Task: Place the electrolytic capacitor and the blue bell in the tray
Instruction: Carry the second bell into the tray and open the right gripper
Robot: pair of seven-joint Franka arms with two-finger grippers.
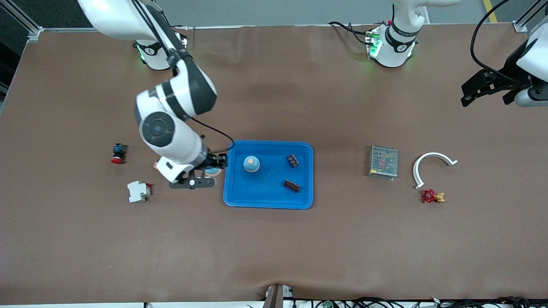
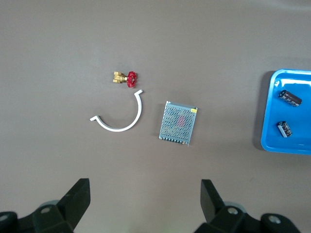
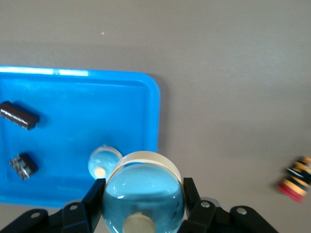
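Observation:
The bright-blue tray (image 1: 267, 199) lies mid-table. In it stand a blue bell (image 1: 251, 164) with a pale knob and two dark electrolytic capacitors (image 1: 293, 161) (image 1: 292, 186). My right gripper (image 1: 212, 171) hangs over the tray's rim at the right arm's end, shut on a second blue bell (image 3: 143, 196). The right wrist view shows the tray (image 3: 73, 107), the resting bell (image 3: 103, 161) and both capacitors (image 3: 19, 115) (image 3: 23, 166). My left gripper (image 1: 469, 95) waits open and empty above the left arm's end of the table (image 2: 145, 187).
A red push button (image 1: 118, 153) and a white circuit breaker (image 1: 138, 191) lie toward the right arm's end. A grey mesh box (image 1: 383, 161), a white curved clip (image 1: 430, 164) and a red-handled brass valve (image 1: 432, 196) lie toward the left arm's end.

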